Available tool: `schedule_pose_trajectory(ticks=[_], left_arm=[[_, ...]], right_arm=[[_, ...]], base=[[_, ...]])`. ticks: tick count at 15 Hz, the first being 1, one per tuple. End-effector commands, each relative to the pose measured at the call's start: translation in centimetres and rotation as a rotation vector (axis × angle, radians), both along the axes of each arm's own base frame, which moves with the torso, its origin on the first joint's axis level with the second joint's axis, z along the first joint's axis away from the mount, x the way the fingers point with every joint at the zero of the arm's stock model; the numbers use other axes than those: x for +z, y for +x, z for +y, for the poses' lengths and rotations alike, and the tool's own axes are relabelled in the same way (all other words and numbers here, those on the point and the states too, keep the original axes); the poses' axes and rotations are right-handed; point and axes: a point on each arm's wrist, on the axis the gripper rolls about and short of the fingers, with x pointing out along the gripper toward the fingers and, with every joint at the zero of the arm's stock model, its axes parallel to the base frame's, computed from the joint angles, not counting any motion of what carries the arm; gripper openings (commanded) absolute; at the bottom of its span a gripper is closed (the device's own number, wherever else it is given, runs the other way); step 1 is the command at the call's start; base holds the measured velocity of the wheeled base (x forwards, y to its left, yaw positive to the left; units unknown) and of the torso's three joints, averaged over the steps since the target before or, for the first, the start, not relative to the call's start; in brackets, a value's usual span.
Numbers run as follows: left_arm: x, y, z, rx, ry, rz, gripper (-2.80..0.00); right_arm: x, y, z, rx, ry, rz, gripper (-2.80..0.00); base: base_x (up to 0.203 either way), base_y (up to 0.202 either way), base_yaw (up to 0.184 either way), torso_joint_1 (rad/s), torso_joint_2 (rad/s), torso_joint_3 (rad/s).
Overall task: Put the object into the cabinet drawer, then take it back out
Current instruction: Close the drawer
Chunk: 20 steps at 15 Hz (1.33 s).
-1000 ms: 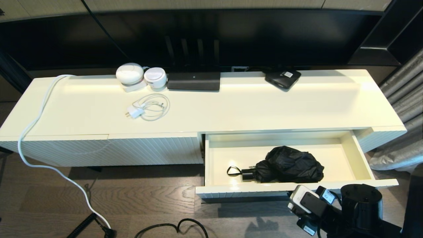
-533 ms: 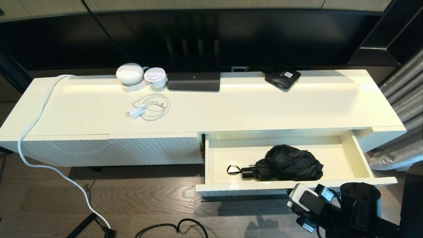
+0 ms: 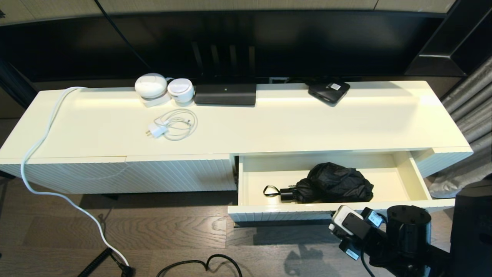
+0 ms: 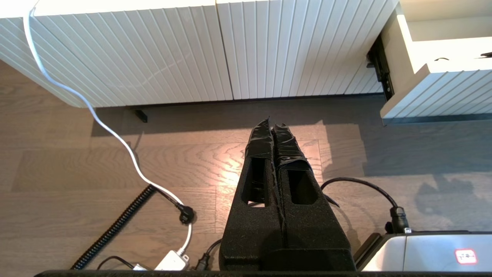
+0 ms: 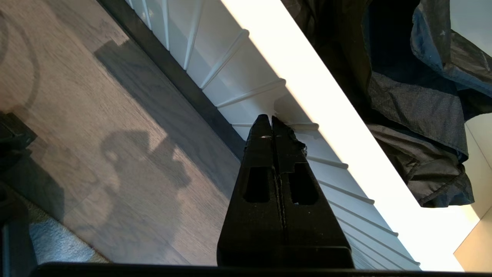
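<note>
My right gripper (image 5: 271, 120), fingers pressed together and holding nothing, has its tips against the ribbed front of the cabinet drawer (image 3: 284, 215), just below its top edge. Drawer partly open. The umbrella (image 3: 330, 187) lies inside near the front wall, bare floor to its left. My left gripper (image 4: 272, 125), closed and empty, hangs over the wood floor (image 4: 77, 161).

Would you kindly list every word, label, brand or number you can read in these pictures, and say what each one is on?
No text can be read.
White sticker on the flat black box: print too small to read.
Red-bordered label on the grey device in the left wrist view: blurred.
White labels on the right arm: too small.
</note>
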Motion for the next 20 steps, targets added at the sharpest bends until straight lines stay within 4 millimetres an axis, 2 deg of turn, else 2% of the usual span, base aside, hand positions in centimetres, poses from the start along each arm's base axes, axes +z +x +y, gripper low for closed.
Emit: schedule_pose_trajectory(ticks=[1, 8, 15, 20], left_arm=[[0.0, 0.0, 0.0, 0.0, 0.0, 0.003, -2.8], [0.0, 0.0, 0.0, 0.001, 0.0, 0.003, -2.8], [0.0, 0.0, 0.0, 0.001, 0.0, 0.003, -2.8], [0.0, 0.0, 0.0, 0.0, 0.0, 0.003, -2.8]], right_arm=[[0.1, 0.6, 0.2, -0.002, 0.006, -0.023, -2.8], [0.3, 2.2, 0.8, -0.003, 0.024, -0.069, -2.8], [0.0, 4.7, 1.4, -0.02, 0.041, -0.112, -2.8], [0.8, 6.8, 1.7, -0.036, 0.066, -0.187, -2.8]], base=[[0.0, 0.0, 0.0, 0.0, 0.0, 0.0], [0.0, 0.0, 0.0, 0.0, 0.0, 0.0], [0.0, 0.0, 0.0, 0.0, 0.0, 0.0], [0.0, 0.0, 0.0, 0.0, 0.0, 0.0]])
